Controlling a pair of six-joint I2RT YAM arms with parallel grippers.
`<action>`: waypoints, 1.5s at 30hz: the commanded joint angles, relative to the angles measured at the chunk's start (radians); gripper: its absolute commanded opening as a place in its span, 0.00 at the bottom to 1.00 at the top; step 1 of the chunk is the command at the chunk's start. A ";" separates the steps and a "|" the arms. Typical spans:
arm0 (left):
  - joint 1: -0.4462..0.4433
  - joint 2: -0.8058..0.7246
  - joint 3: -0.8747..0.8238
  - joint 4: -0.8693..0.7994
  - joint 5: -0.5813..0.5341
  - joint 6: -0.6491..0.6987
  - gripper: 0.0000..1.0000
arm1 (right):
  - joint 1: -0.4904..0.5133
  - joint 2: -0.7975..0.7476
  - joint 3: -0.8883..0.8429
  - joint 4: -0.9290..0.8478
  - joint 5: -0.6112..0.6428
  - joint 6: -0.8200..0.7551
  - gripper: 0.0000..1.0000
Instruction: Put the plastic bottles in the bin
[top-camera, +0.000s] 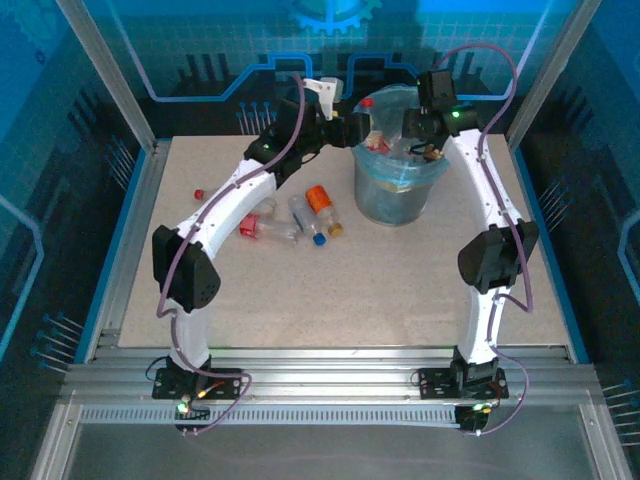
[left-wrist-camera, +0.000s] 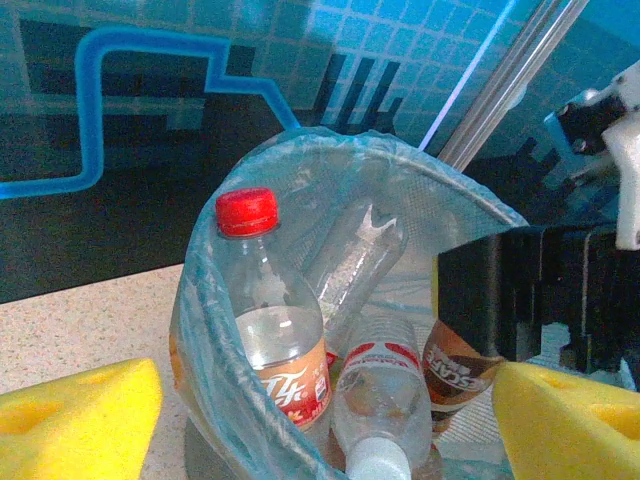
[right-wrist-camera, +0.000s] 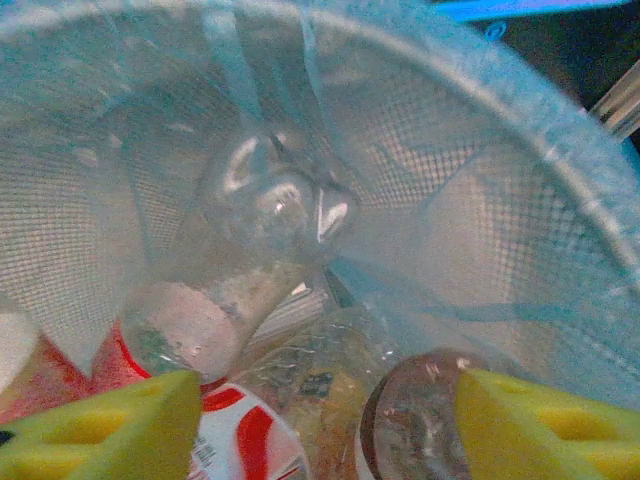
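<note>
The bin (top-camera: 398, 190), grey with a pale blue bag, stands at the table's back. Inside lean a red-capped bottle (left-wrist-camera: 268, 310), a white-capped bottle (left-wrist-camera: 380, 405), a brown-labelled bottle (left-wrist-camera: 455, 372) and a clear one (left-wrist-camera: 355, 255). My left gripper (top-camera: 362, 130) hangs open at the bin's left rim, its yellow pads (left-wrist-camera: 75, 420) wide apart and holding nothing. Over the bin's right side my right gripper (top-camera: 426, 145) is open, its pads (right-wrist-camera: 550, 430) spread above the brown bottle (right-wrist-camera: 415, 425) and a red-and-white label (right-wrist-camera: 240, 440). More bottles lie on the table: orange-capped (top-camera: 320, 198), blue-capped (top-camera: 305, 220), red-labelled (top-camera: 256, 228).
A red-capped bottle lies at the left of the table. The right arm's black wrist (left-wrist-camera: 530, 290) sits close to the left gripper across the bin. Blue enclosure walls and metal posts (top-camera: 110, 70) ring the table.
</note>
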 joint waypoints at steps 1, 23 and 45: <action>0.011 -0.116 -0.038 0.024 -0.021 0.013 0.87 | 0.046 -0.046 0.107 -0.038 0.039 -0.021 0.77; 0.193 -0.826 -0.859 -0.162 -0.151 0.021 0.90 | 0.603 -0.061 0.015 0.163 -0.075 -0.265 0.82; 0.345 -0.904 -1.147 -0.227 -0.049 -0.104 0.90 | 0.638 0.253 0.065 0.100 -0.040 -0.214 0.82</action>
